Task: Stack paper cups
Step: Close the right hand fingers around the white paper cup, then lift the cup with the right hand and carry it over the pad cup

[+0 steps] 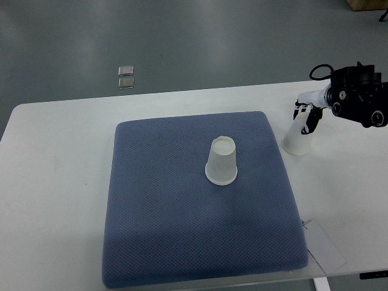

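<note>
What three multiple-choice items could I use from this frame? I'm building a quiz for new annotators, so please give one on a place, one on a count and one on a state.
1. Where is the cup that no hand touches?
A. on the blue mat
B. on the floor
C. on the bare table left of the mat

2. How many paper cups are in view?
A. one
B. two
C. four

3. How does the right hand stand with the second cup?
A. far from it
B. its fingers are closed around it
C. it presses it flat

Key: 1 A, it stands upside down near the mat's middle. 2 B, one on the mat, one on the white table to the mat's right. 3 B, the fingers grip that cup's upper part.
</note>
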